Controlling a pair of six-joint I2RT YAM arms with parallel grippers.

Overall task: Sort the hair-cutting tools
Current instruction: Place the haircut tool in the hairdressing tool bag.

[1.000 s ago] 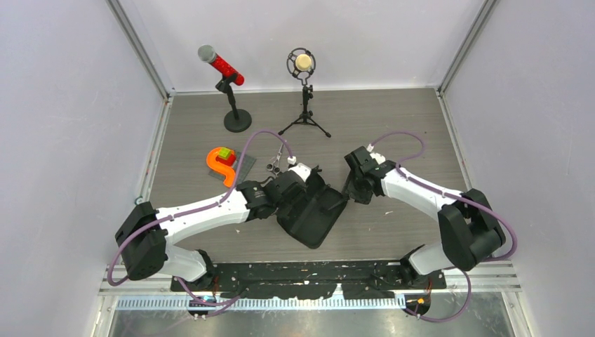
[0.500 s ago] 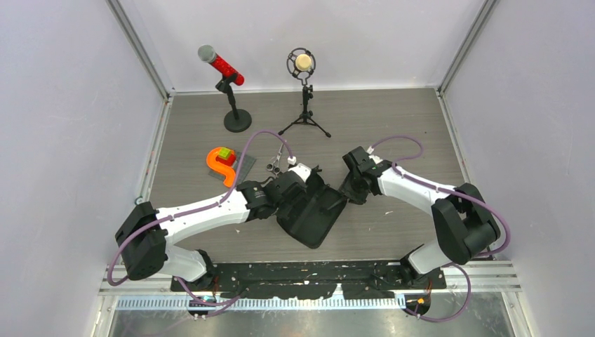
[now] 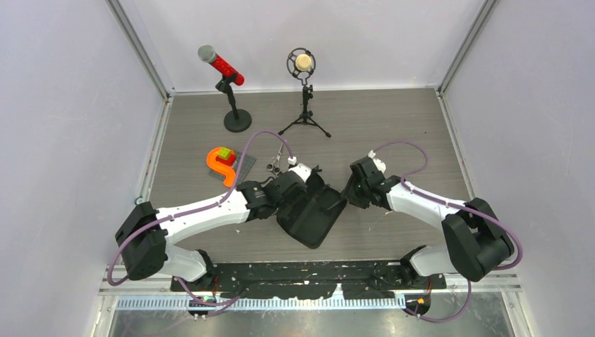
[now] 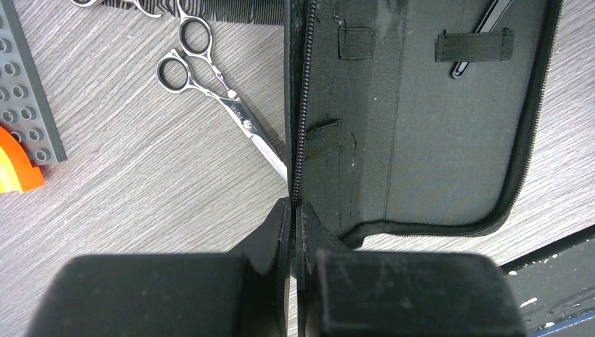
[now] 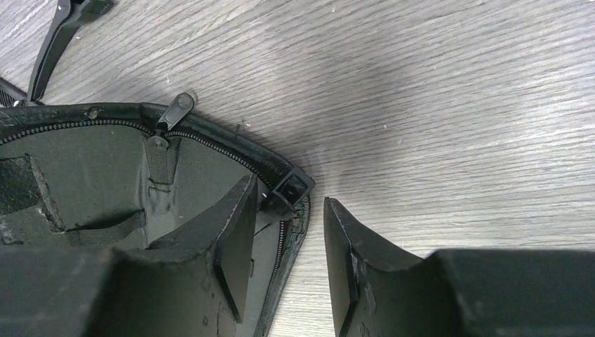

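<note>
The black zip case (image 3: 313, 214) lies open in the middle of the table. My left gripper (image 4: 292, 210) is shut on its zipper edge and holds one flap up; in the top view the left gripper (image 3: 307, 184) is at the case's far side. Silver scissors (image 4: 210, 77) and a black comb (image 4: 231, 8) lie on the table left of the case. A black hair clip (image 4: 484, 21) sits under a strap inside the case. My right gripper (image 5: 289, 195) is open and straddles the case's corner by the zip slider (image 5: 289, 188); the top view shows the right gripper (image 3: 346, 194) there. Another black clip (image 5: 59, 35) lies on the table beyond.
A grey studded plate (image 4: 31, 84) with an orange piece (image 3: 221, 165) lies left of the scissors. A red microphone (image 3: 223, 67) and a cream microphone (image 3: 303, 63) stand on black bases at the back. Walls close in left, right and behind.
My right gripper has moved a little nearer and toward the case's right corner. The left arm and the case have not moved.
</note>
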